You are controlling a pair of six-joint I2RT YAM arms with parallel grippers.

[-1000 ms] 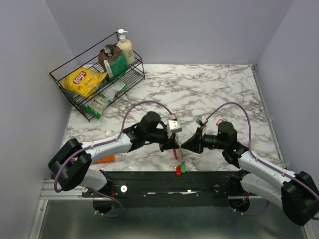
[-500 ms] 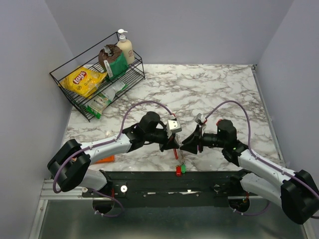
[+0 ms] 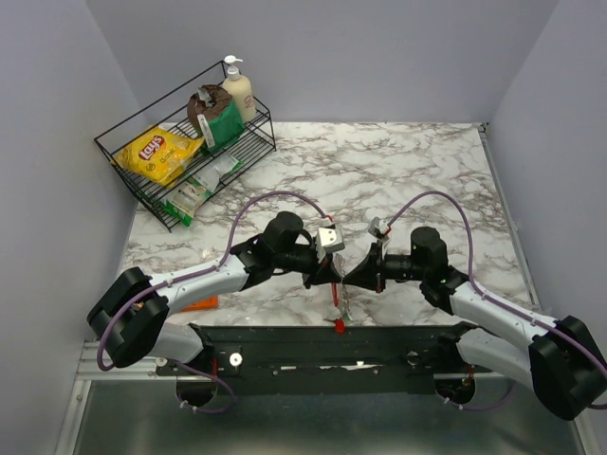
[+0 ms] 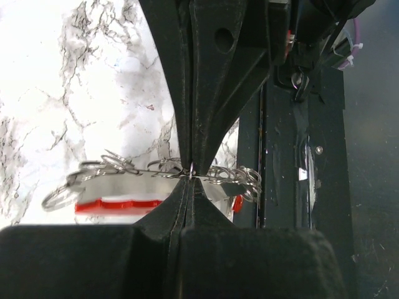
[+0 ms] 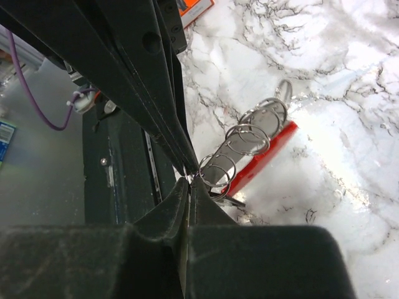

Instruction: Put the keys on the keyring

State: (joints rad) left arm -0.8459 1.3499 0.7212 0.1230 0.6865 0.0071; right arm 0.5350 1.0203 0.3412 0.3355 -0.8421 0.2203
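Observation:
My left gripper and right gripper meet tip to tip above the table's near edge. The red keyring hangs between them, with a red-headed key dangling below it. In the left wrist view my left gripper is shut on a thin silvery ring in a row of rings above the red keyring bar. In the right wrist view my right gripper is shut on a ring at the end of the coil of rings beside the red bar. Other keys are mostly hidden.
A black wire rack at the back left holds a yellow chip bag, a green pouch and a pump bottle. A flat orange packet lies by the left arm. A black rail runs along the near edge.
My right gripper has barely moved and its tips still meet the left gripper's at the keyring. The green key head that hung beside the red one now barely shows.

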